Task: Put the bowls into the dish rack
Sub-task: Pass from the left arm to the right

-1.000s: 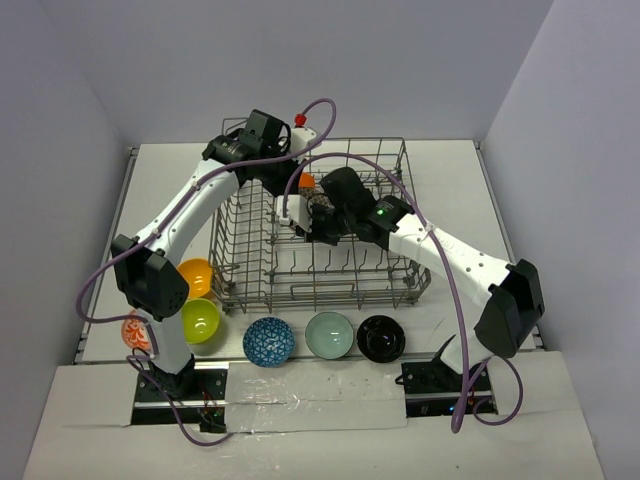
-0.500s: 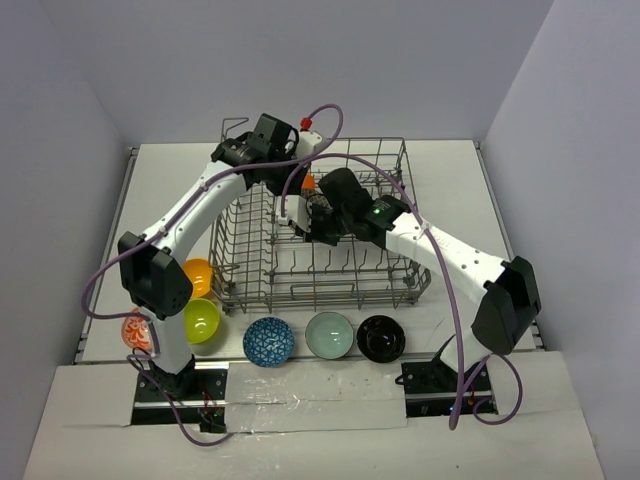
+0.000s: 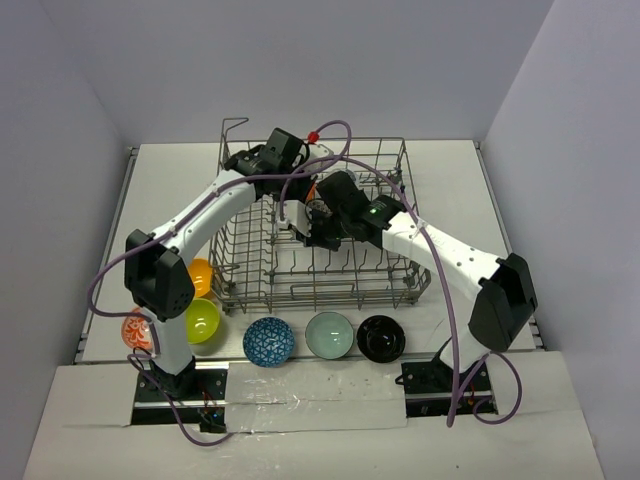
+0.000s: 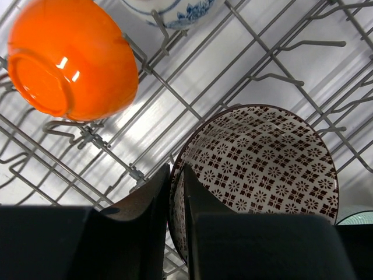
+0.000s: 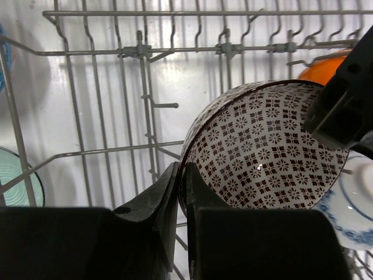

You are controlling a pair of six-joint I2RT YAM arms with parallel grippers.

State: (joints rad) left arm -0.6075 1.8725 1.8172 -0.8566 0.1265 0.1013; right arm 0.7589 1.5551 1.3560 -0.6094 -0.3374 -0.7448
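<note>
Pinching patterned bowl (image 5: 268, 157) rim inside dish rack (image 5: 140, 51): right claw (image 5: 182, 170) and left claw (image 4: 176, 173), both nearly closed

Nine bowls (image 3: 268, 341) (three inside), one dish rack (image 3: 330, 293).

Left arm (image 3: 200, 208), right arm (image 3: 445, 250): white links, chunky black joints, purple cables (image 3: 91, 293) looping off both. Green light (image 3: 380, 211) on the right, red cap (image 3: 313, 133) left. Left gripper (image 4: 173, 186), right gripper (image 5: 182, 181): matte black.
</note>
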